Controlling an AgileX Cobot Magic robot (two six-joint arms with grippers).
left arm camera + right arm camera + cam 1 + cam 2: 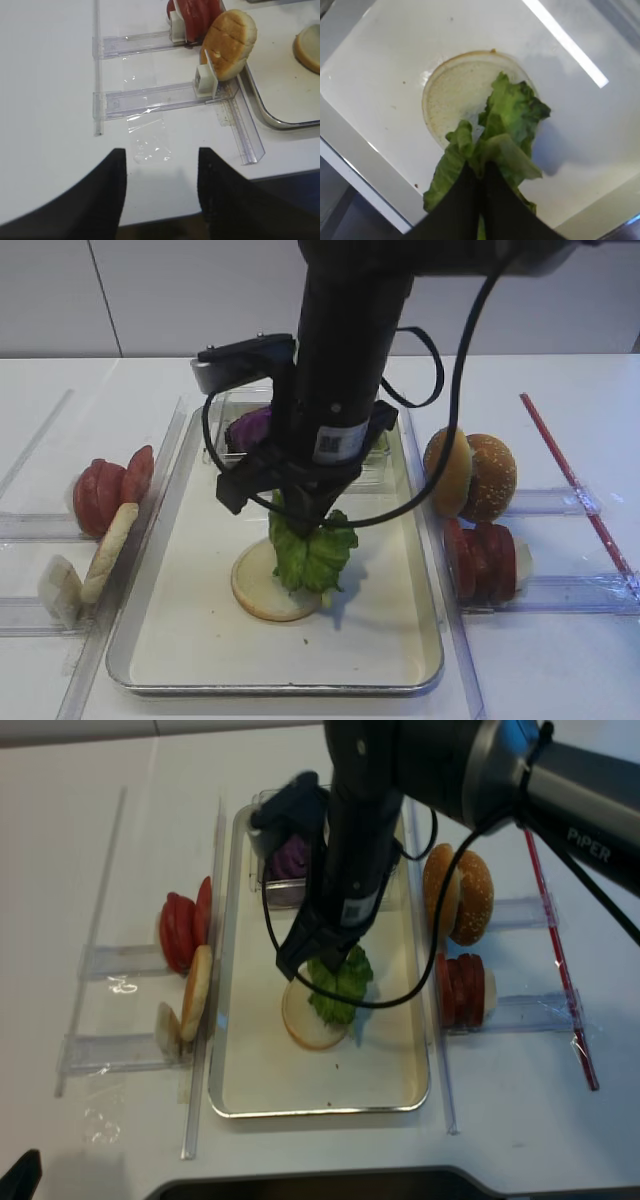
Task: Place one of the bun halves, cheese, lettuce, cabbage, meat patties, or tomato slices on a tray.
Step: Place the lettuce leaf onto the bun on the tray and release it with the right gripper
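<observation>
Right gripper (481,172) pinching the lettuce (312,552), jaws pressed together on it. Leaf is hanging over the flat bun (262,585) lying in the tray (180,660). Left gripper (161,165) hovering spread above the table (50,100).

Shiny silver metal tray (425,570), frilly matt lettuce (312,555), clear glossy plastic rails (150,97), smooth white table (50,100)

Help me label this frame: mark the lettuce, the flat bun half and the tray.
lettuce (312,555), exterior high view, middle of the hanging leaf.
flat bun half (258,590), exterior high view, bare left part.
tray (270,686), exterior high view, near rim.
</observation>
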